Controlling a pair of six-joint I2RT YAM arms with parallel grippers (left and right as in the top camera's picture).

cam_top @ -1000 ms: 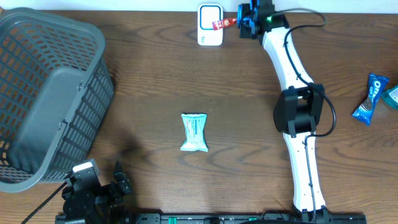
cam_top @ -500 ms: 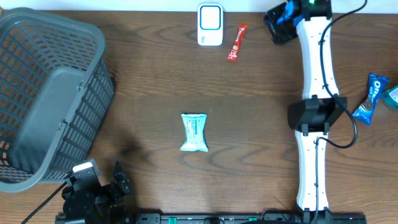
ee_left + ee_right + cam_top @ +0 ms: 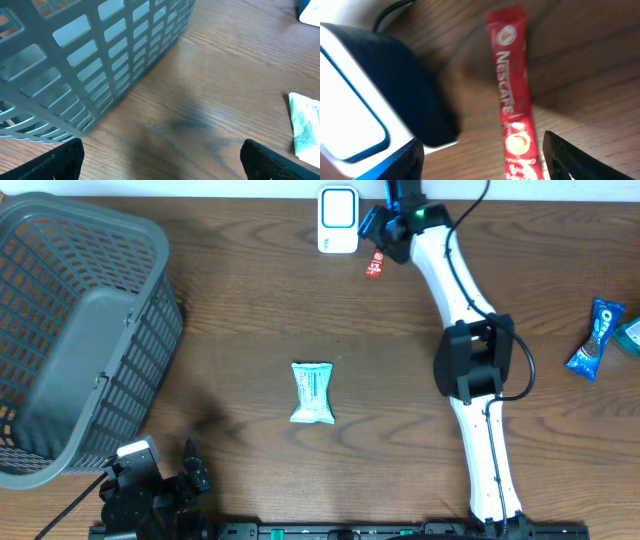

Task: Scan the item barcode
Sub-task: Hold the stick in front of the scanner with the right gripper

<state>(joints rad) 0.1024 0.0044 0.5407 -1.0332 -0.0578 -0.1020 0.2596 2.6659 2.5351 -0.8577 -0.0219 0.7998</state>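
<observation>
Right wrist view: red coffee stick lying flat on the table, not gripped

The stick rests at the far edge, just right of the white scanner, between the spread fingers of the right gripper, whose jaws stand apart on nothing. The left gripper, jaws also apart, sits near-left by the basket. The packet is thin and slick, so a pinch could skid off it or press into the wood. The scanner is close enough to be knocked. The barcode may well face away from the scanner.
</observation>
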